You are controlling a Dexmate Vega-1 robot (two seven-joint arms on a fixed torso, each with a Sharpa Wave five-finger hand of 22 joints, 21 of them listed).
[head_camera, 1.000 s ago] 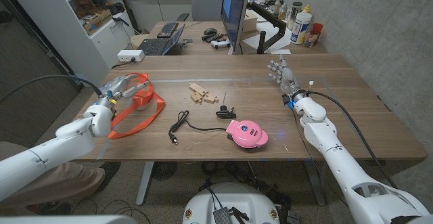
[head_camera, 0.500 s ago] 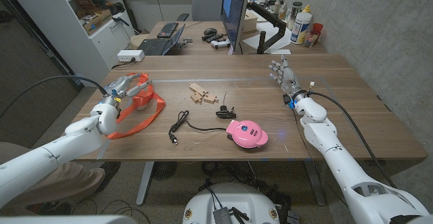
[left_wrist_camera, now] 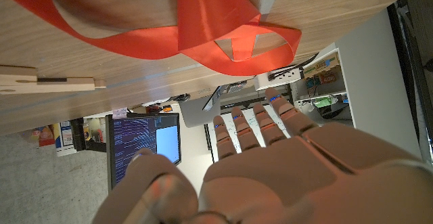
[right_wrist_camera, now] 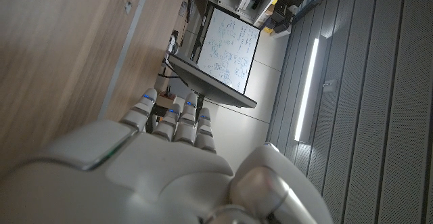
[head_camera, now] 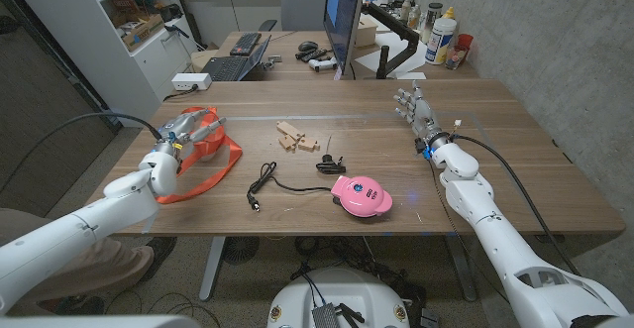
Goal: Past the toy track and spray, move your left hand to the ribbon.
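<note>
Head view first: my left hand (head_camera: 191, 128) hovers over the orange ribbon (head_camera: 203, 160), fingers straight and slightly apart, gripping nothing. That ribbon lies in loose loops by the wooden table's (head_camera: 515, 169) left edge, well left of the wooden track pieces (head_camera: 294, 137). From the left wrist I see my fingers (left_wrist_camera: 260, 126) reaching just short of the ribbon's folds (left_wrist_camera: 216, 28), though whether they touch it I can't tell. Nearer me than the track sit a black cable (head_camera: 265, 181) and a pink round gadget (head_camera: 361, 194), with bare wood between them and the ribbon. My right hand (head_camera: 416, 110) stands far right of the track, fingers up and parted, empty, bare wood all around it.
</note>
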